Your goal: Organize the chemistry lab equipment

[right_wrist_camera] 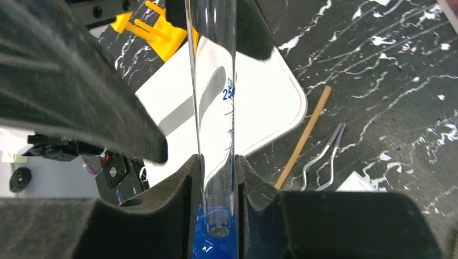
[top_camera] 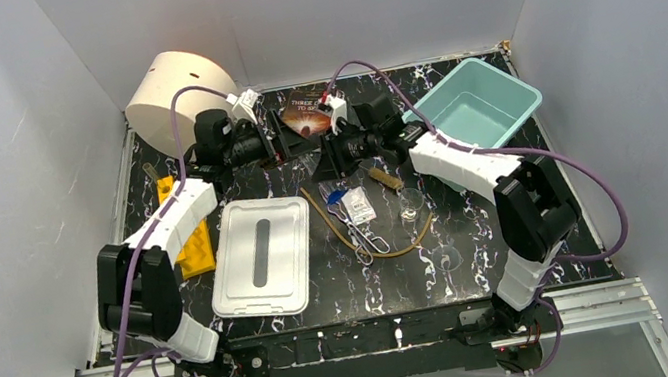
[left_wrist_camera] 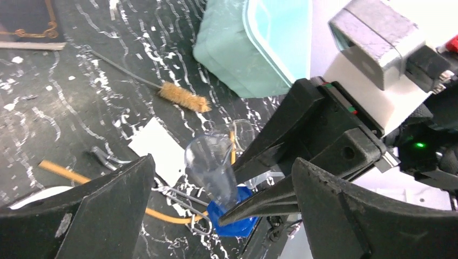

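Gripping 1 tube (right_wrist_camera: 216,108), R claw (right_wrist_camera: 216,167) | 1 brush (left_wrist_camera: 183,98) | 1 tongs (right_wrist_camera: 324,162)

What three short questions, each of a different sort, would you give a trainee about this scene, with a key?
1. True or false: the right gripper is closed on the clear blue-ended tube.
2. Choose one. The left gripper is: A) open and holding nothing; B) fully shut on nothing; C) out of sight in every view.
3. Short answer: in the top view, what colour is the rack that lies just to the left of the white lid?

Key: 1 true; 2 A; 3 yellow.
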